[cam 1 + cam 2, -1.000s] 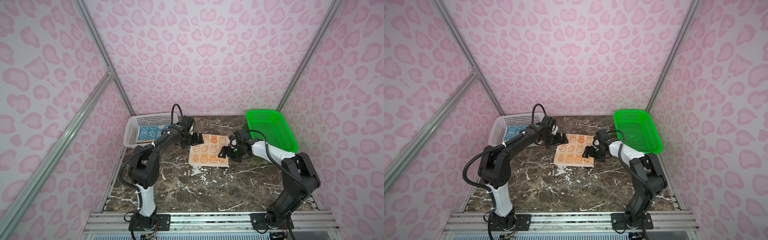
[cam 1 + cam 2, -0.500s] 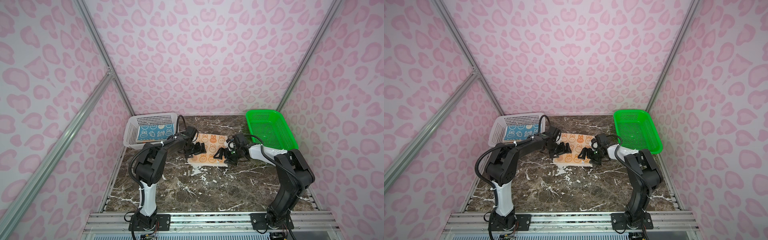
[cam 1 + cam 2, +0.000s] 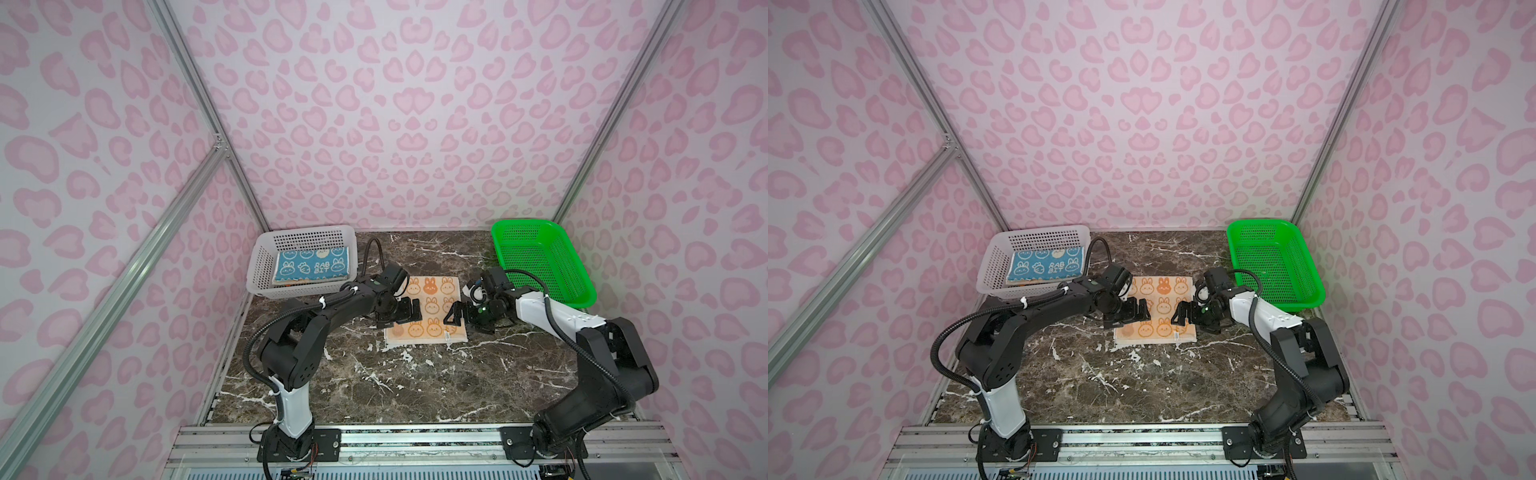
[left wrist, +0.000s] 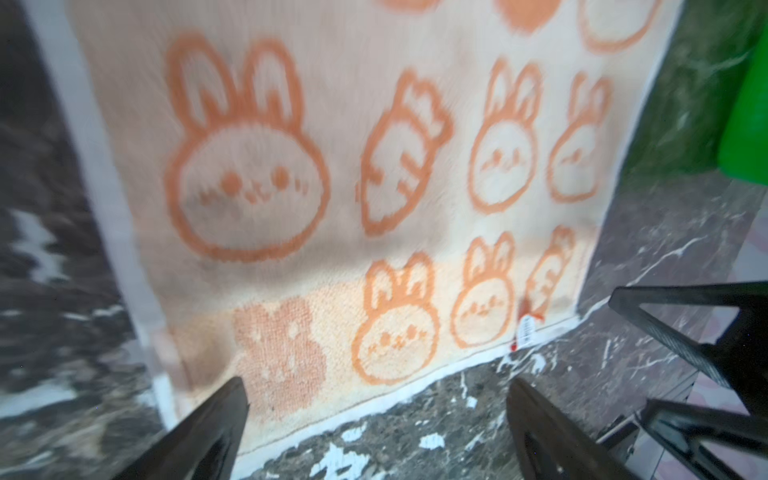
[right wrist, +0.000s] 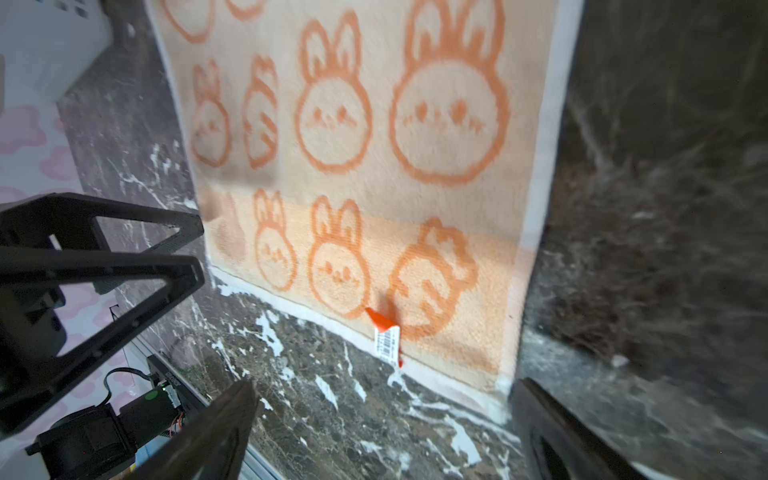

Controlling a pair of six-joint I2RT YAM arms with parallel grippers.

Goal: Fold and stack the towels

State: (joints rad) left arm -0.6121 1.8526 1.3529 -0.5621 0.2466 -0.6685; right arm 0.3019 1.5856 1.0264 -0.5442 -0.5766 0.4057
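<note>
An orange-and-cream towel printed with bunnies lies flat on the marble table, in the middle in both top views. My left gripper hovers open over its left side. My right gripper is open over its right side, facing the left one. In the left wrist view the towel fills the frame, and my left gripper has its near hem between its open fingers. In the right wrist view my right gripper stands open by the towel's near corner and its label. A teal towel lies in the white basket.
The white basket stands at the back left and an empty green basket at the back right. Pink patterned walls close in three sides. An aluminium rail runs along the front edge.
The left gripper has come from the towel's far part toward its near edge. The right gripper has opened a little wider. The towel itself has moved a little toward the front.
</note>
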